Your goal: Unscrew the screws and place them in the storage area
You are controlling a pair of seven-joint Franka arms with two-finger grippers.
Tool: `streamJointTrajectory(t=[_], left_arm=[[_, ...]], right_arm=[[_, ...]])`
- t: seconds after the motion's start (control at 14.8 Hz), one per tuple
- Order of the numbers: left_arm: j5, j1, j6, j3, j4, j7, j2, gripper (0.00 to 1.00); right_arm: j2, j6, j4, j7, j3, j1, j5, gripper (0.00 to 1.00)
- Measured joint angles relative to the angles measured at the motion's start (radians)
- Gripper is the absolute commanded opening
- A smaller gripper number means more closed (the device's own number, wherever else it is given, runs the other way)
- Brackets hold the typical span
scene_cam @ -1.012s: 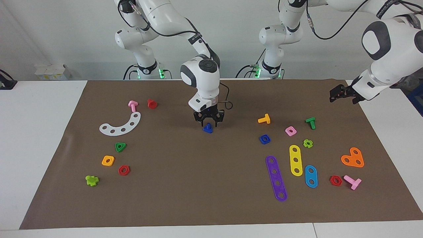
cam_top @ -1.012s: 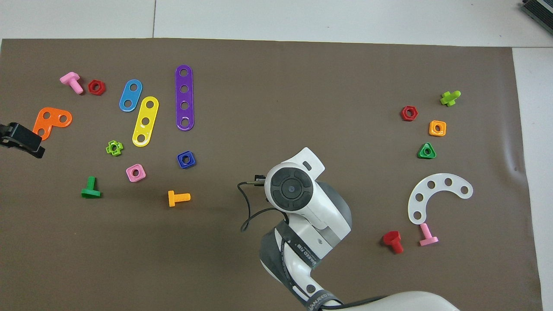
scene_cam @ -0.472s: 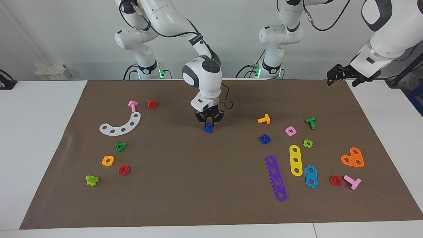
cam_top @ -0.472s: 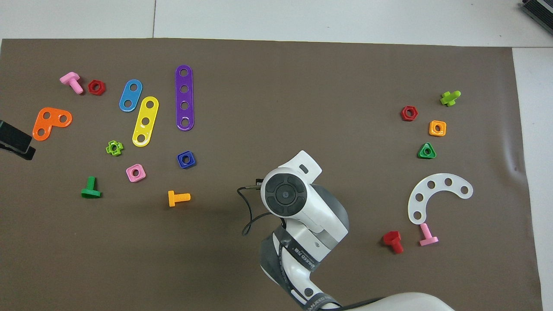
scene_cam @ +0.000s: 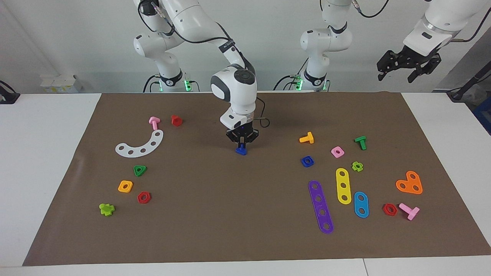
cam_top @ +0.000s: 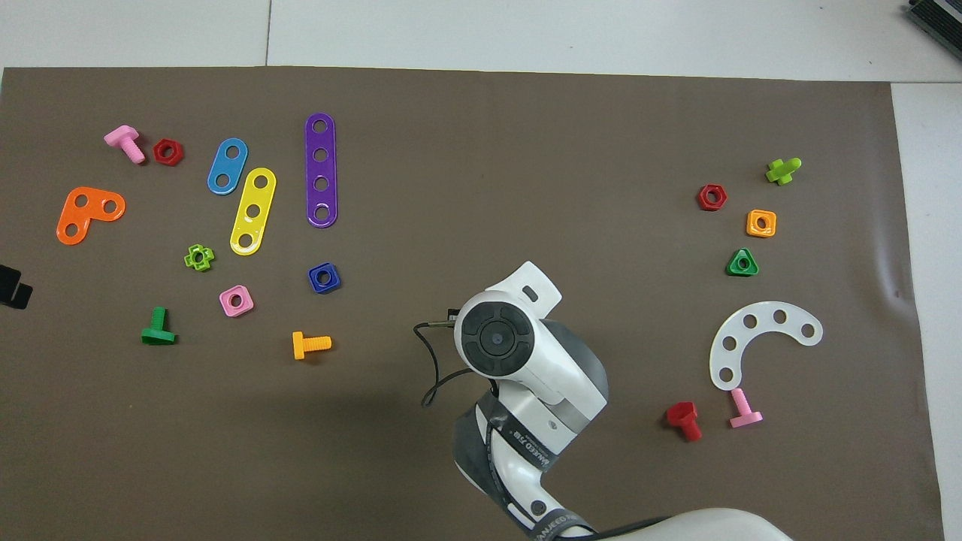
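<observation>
The dark-blue screw point(scene_cam: 241, 151) stands head down on the brown paper mat point(scene_cam: 245, 222) in the middle of the table. My right gripper point(scene_cam: 241, 144) points straight down on it, its fingers shut around the screw's upright shaft. In the overhead view the right arm's wrist point(cam_top: 497, 340) hides the screw and the fingers. My left gripper point(scene_cam: 397, 74) is open and empty, raised high over the mat's corner at the left arm's end; only a black tip of it point(cam_top: 12, 285) shows in the overhead view.
A blue square nut point(scene_cam: 307, 161), orange bolt point(scene_cam: 307, 138), pink nut point(scene_cam: 337, 151), green bolt point(scene_cam: 360, 142) and coloured strips point(scene_cam: 320, 206) lie toward the left arm's end. A white curved strip point(scene_cam: 141, 145), red bolt point(scene_cam: 176, 120) and several nuts lie toward the right arm's end.
My right gripper's fingers have closed from wide open onto the blue screw's shaft. My left arm has lifted its gripper up and away from the mat's edge.
</observation>
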Motion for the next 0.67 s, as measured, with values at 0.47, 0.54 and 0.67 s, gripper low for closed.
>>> streamJointTrajectory(t=[0.47,0.54,0.67], left_arm=[[-0.013,0.000,0.149,0.002,-0.026,0.000,-0.007,1.00],[-0.021,0.000,0.158,0.002,-0.026,0.000,-0.007,1.00],[-0.037,0.000,0.162,0.002,-0.023,0.000,-0.007,1.00]], right_arm=[[-0.126,-0.079,-0.001,-0.128,-0.006,-0.230,-0.008,0.00],[-0.127,-0.079,-0.001,-0.153,-0.007,-0.266,-0.008,0.00],[-0.123,-0.079,-0.004,-0.214,-0.007,-0.328,-0.008,0.00]])
